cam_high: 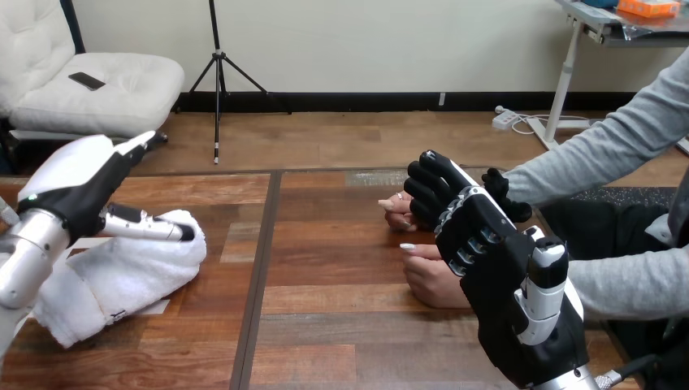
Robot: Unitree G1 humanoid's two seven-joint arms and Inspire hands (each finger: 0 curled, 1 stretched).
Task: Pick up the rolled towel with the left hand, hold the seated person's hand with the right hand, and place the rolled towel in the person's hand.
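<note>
The white rolled towel (122, 276) lies on the wooden table (341, 325) at the near left. My left hand (77, 183) hovers over its far end, fingers straight, one finger (150, 227) lying along the top of the roll. At the right, my right hand (479, 252) reaches forward over the person's hands. Its fingers (428, 188) stretch out over the person's farther hand (396, 210), and its thumb sits on the wrist side. The person's nearer hand (431, 279) rests as a loose fist on the table beside my palm, partly hidden by it.
The person's grey-sleeved arms (601, 154) come in from the right edge. A dark seam (262, 268) runs front to back through the table between the towel and the hands. A white sheet (154, 308) lies under the towel.
</note>
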